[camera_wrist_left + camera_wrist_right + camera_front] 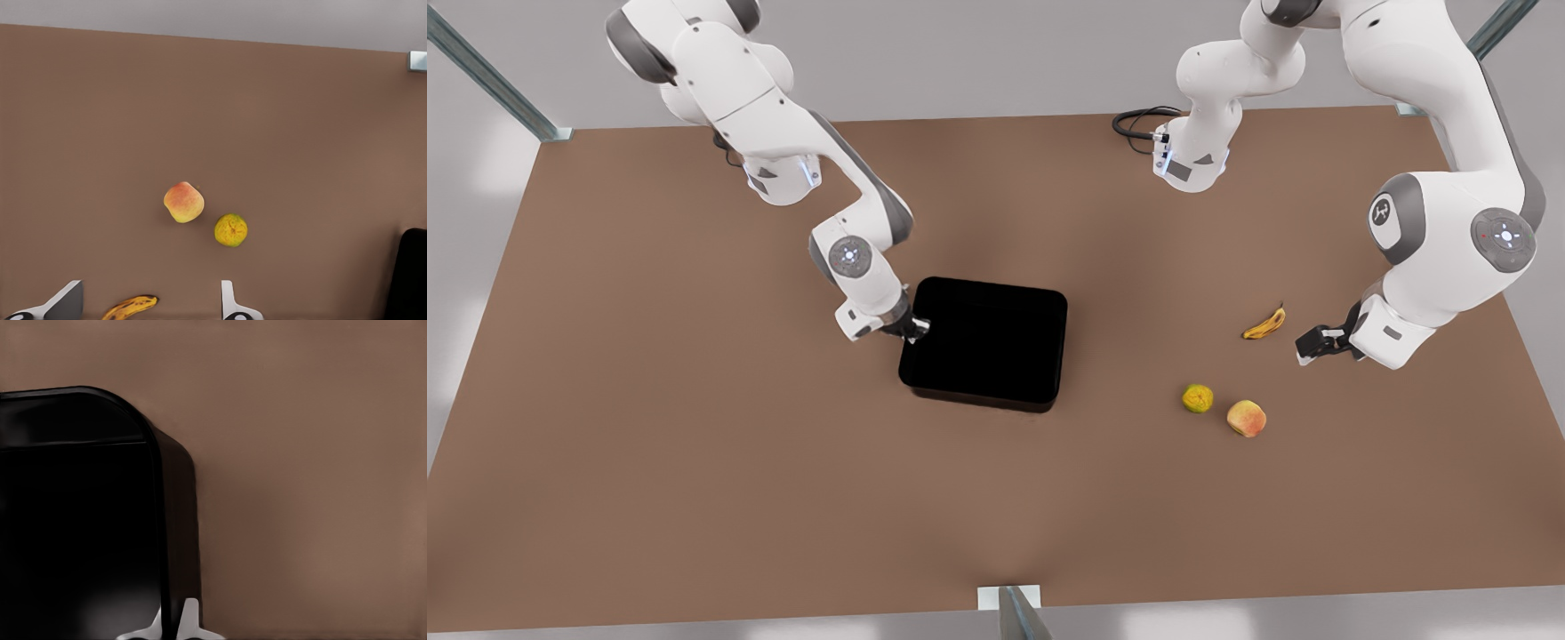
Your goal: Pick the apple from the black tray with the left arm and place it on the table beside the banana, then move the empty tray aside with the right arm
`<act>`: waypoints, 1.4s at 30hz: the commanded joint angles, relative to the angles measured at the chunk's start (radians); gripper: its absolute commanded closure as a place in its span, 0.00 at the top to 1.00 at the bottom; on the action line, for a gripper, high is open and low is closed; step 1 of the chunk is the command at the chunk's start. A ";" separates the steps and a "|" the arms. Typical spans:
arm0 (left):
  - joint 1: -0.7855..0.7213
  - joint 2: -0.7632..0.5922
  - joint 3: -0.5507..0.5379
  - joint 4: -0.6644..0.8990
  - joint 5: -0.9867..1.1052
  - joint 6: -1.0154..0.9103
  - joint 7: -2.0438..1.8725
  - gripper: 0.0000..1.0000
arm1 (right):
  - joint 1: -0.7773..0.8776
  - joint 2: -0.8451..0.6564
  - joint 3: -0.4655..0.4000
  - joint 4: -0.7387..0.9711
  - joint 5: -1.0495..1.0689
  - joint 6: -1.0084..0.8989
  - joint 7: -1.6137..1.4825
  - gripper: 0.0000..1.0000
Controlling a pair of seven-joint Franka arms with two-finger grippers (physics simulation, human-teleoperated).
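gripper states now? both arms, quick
Left gripper: open, empty, beside the banana.
Right gripper: shut on the black tray wall.

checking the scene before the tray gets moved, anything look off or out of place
Nothing stands out. The apple sits on the table near the banana and beside a yellow-green fruit; the black tray lies flat, right gripper on its wall, left gripper open.

Pale grey floor (978,53), metal frame posts (489,80) – perhaps aluminium – soft even light
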 commanded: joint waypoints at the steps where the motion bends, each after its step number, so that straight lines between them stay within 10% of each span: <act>1: 0.000 -0.001 0.000 0.000 0.001 -0.002 0.007 1.00 | -0.002 -0.047 -0.014 0.013 -0.001 -0.167 -0.088 0.15; 8: 0.000 -0.001 0.000 0.000 0.001 -0.002 0.007 1.00 | -0.003 -0.141 -0.279 0.199 0.006 -0.610 -0.582 0.15; 23: 0.000 -0.001 0.000 0.000 0.001 -0.004 0.005 1.00 | -0.069 0.200 -0.722 0.542 0.226 -0.607 -1.843 0.13; 35: -0.009 0.000 -0.002 0.010 -0.005 0.010 0.016 1.00 | -0.126 0.444 -0.764 0.616 0.364 -0.473 -1.993 0.18; 39: -0.008 0.000 -0.002 0.010 -0.005 0.010 0.016 1.00 | -0.124 0.445 -0.765 0.651 0.375 -0.463 -1.973 0.80; 42: -0.008 0.000 -0.002 0.010 -0.005 0.010 0.015 1.00 | -0.123 0.352 -0.762 0.662 0.397 -0.489 -1.935 0.99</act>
